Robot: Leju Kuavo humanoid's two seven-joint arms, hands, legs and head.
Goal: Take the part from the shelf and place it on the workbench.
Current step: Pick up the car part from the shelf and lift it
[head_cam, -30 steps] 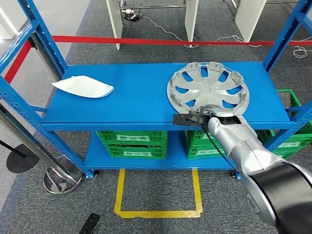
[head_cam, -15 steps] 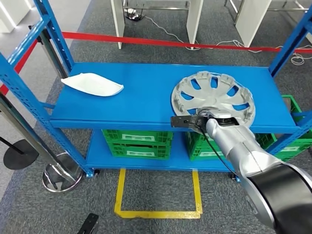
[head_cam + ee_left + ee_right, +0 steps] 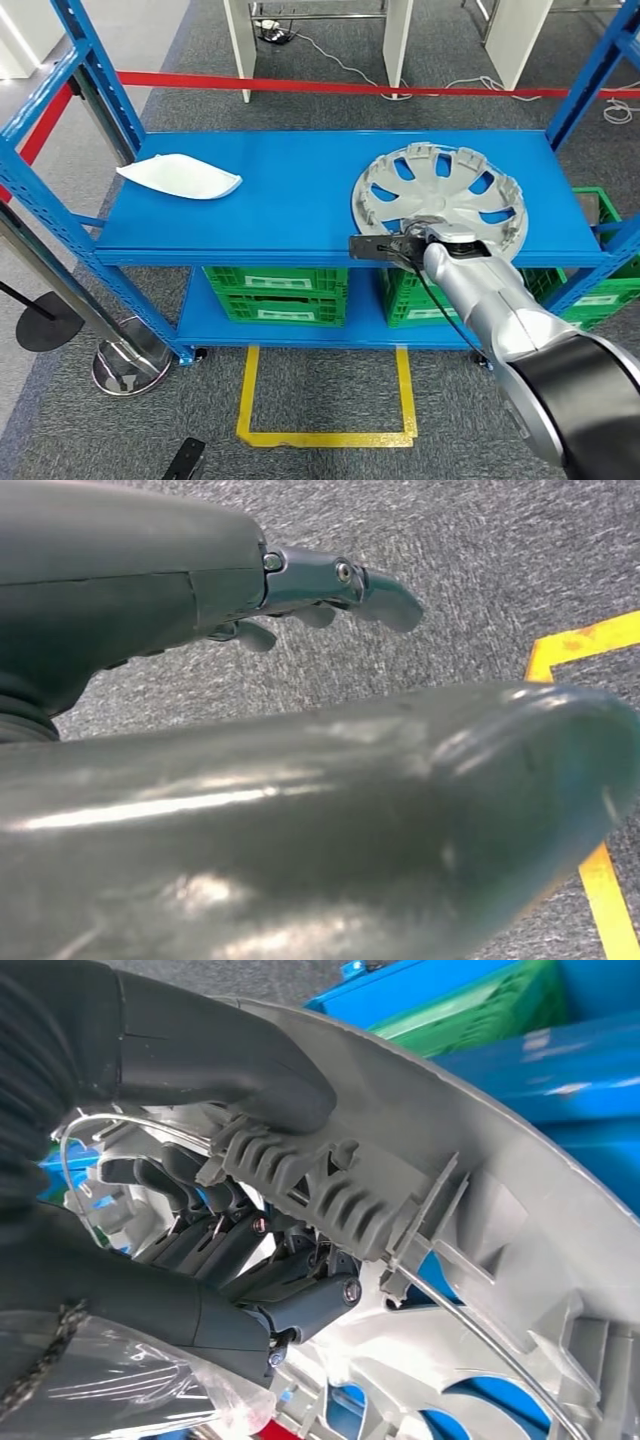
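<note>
Gripping the near rim of the silver hubcap (image 3: 440,196), the right hand (image 3: 423,238) reaches over the front edge of the blue shelf (image 3: 287,200). From the right wrist camera, its thick grey thumb (image 3: 226,1055) presses on the outer side of the ribbed grey rim of the hubcap (image 3: 483,1190), while the darker fingers (image 3: 249,1250) curl in behind it, so the rim is pinched between them. The hubcap sits on the right part of the upper shelf board, its far side seeming to tilt up a little. A white curved part (image 3: 181,176) lies well apart on the left of the same board. Green crates (image 3: 275,292) stand on the lower level. The left hand (image 3: 332,585) hangs over grey carpet near yellow floor tape (image 3: 596,640), fingers stretched out and holding nothing.
</note>
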